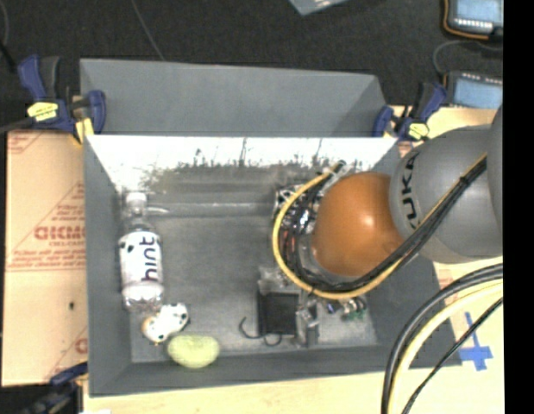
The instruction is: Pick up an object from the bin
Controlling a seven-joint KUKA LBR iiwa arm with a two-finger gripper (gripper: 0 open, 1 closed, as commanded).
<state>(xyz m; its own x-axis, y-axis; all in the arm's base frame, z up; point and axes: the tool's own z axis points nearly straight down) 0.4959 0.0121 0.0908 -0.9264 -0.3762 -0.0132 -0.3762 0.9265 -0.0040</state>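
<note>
My gripper (278, 314) shows as a black block under the arm's orange cover, low over the bin floor near the front wall, right of the middle. I see nothing between its parts. To its left, by the front wall, lies a pale yellow-green oval lump (193, 350). Just above that lump sits a small white toy (166, 322) with black and orange spots. A clear water bottle (141, 261) with a white cap and a white "hint" label lies lengthwise along the left wall.
The arm with its orange cover and yellow and black cables fills the bin's right half. Bare grey floor lies between the bottle and the gripper and along the back wall.
</note>
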